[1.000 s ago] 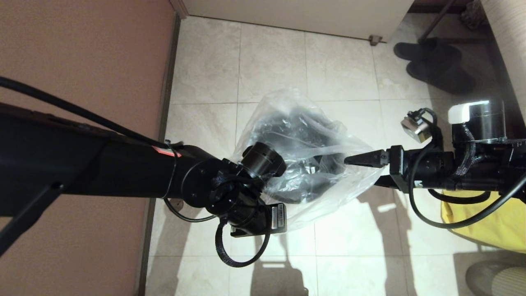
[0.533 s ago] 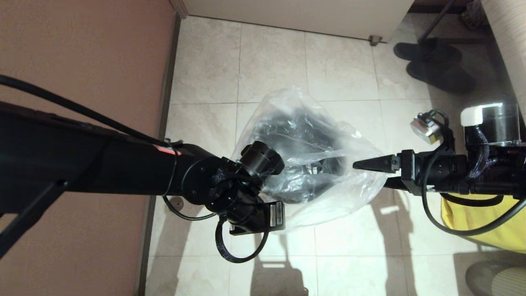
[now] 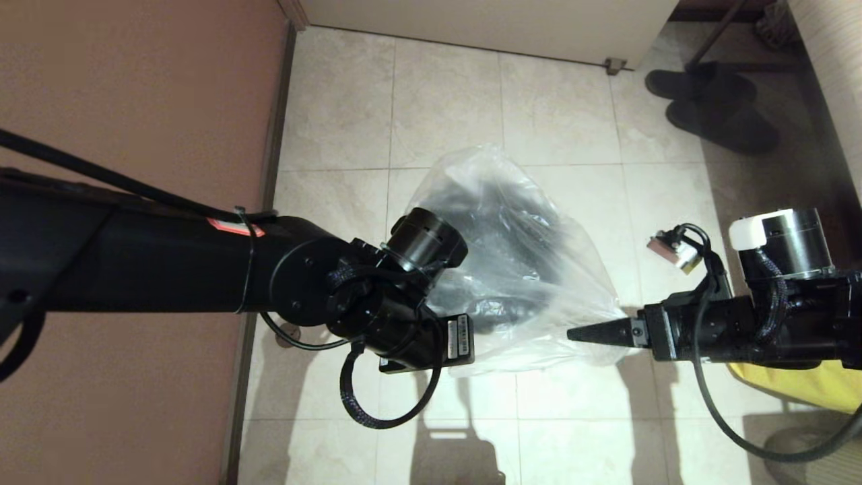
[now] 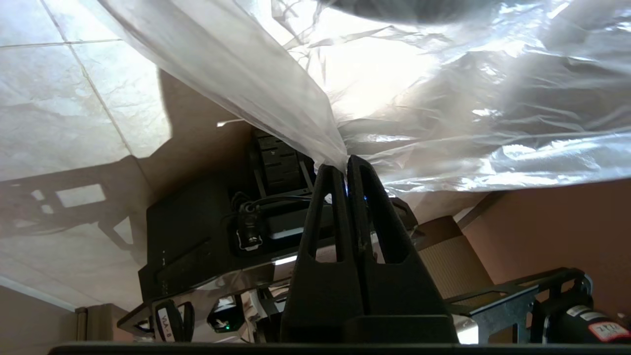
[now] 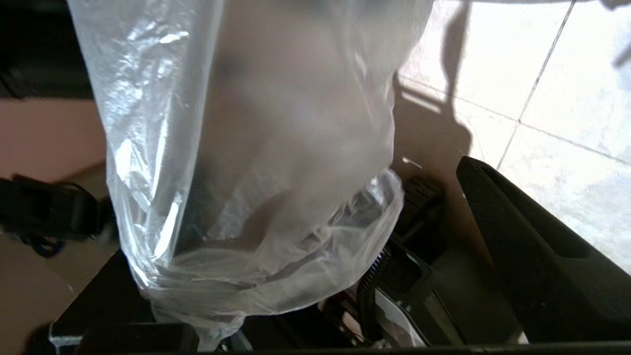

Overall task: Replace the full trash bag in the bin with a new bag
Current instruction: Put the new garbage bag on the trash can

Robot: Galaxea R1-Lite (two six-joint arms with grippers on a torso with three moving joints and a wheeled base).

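The new bag (image 3: 539,269), clear and crinkly, is draped over the bin (image 3: 498,222), which shows only as a dark shape through the plastic. My left gripper (image 4: 343,165) is shut on a gathered edge of the bag at the bin's near left side; in the head view its wrist hides it. My right gripper (image 3: 579,333) is at the bag's near right corner, pointing left. In the right wrist view its fingers (image 5: 498,222) stand wide apart with the bag (image 5: 246,172) hanging between them, so it is open.
A brown wall (image 3: 135,101) runs close along the left. An opaque yellow bag (image 3: 808,384) lies on the floor under the right arm. Black slippers (image 3: 714,108) sit at the far right, and a white cabinet base (image 3: 485,27) stands at the back.
My right gripper has moved nearer to me along the bag's right side, and the bag's corner now stretches toward it. The left wrist shifted slightly, still holding the bag.
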